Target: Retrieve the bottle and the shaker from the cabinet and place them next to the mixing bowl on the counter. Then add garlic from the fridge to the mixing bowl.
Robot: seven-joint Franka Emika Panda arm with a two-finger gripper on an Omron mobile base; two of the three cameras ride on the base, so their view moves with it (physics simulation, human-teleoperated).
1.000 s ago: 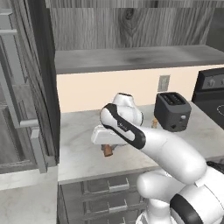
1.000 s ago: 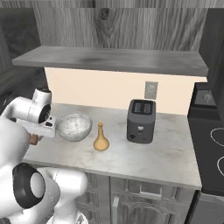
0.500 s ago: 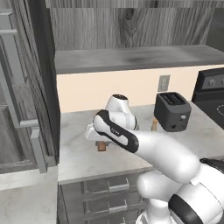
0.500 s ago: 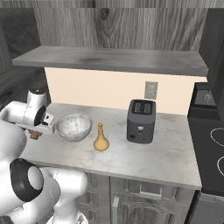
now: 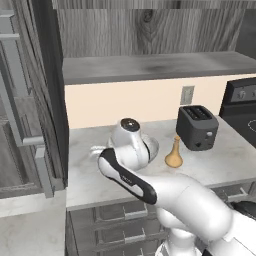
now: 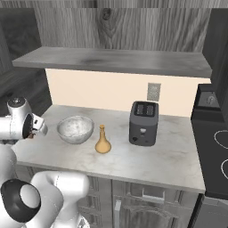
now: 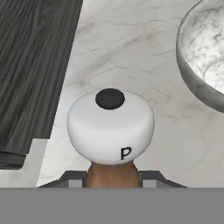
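Gripper (image 7: 112, 186) is clamped on the shaker (image 7: 110, 127): in the hand view the brown wooden body sits between the two dark fingertips and the white rounded top, marked "P", tilts up toward the camera, so the shaker's long axis runs at an angle to the gripper's approach axis. Landmark is the mixing bowl (image 6: 75, 128). In the right base view the hand hangs off the bowl's left side, over the left end of the counter (image 6: 147, 160), near it but apart. In the hand view the bowl's rim (image 7: 199, 57) curves in at the upper right, so from the fingers the bowl lies ahead and to the right in that view, with bare marbled counter straight ahead of the shaker's top. Can't tell from these frames whether the shaker is clear of the stone or how high it is. The bottle (image 6: 103, 141) already stands upright just beside the bowl on its other side, toward the toaster (image 6: 144, 123). My read: shaker placement is in hand and the bottle is done. Next move hinges on setting the shaker down upright beside the bowl without clipping the rim. Garlic step not yet begun.
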